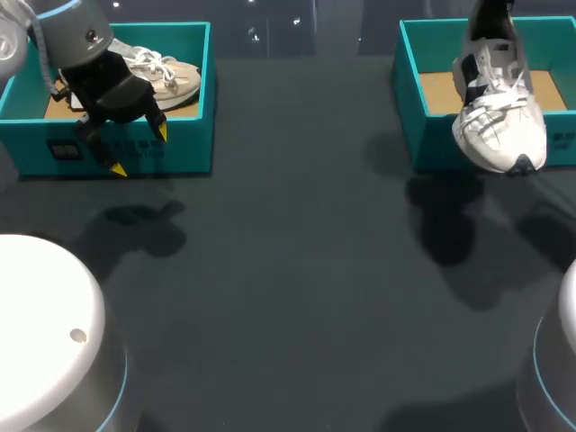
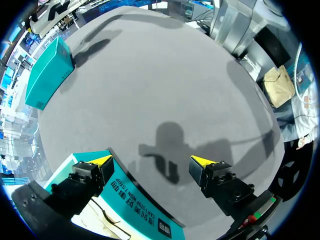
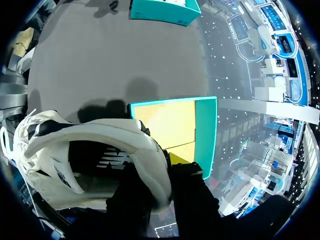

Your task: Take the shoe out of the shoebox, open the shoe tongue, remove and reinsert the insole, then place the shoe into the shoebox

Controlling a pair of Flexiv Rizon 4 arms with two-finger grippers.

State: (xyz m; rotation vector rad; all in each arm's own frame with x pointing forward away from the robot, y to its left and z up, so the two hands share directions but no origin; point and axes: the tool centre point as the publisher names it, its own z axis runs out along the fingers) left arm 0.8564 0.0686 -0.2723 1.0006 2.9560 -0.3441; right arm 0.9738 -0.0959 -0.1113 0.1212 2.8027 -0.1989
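A white shoe with black markings [image 1: 498,112] hangs toe down over the front wall of the right teal shoebox [image 1: 432,135]. My right gripper [image 1: 490,31] is shut on its heel collar from above. In the right wrist view the gripper [image 3: 160,175] pinches the shoe's white collar [image 3: 100,145], with one yellow tip outside it, above the box's cardboard floor [image 3: 167,122]. My left gripper [image 1: 139,151] stands open over the front wall of the left teal shoebox [image 1: 180,144], which holds a beige shoe [image 1: 166,76]. The left gripper [image 2: 152,161] holds nothing; one finger is over that box's wall [image 2: 135,200].
Dark table surface [image 1: 297,270] stretches between and in front of the two boxes. The right box [image 2: 47,75] shows far ahead in the left wrist view, and the left box [image 3: 162,10] far ahead in the right wrist view.
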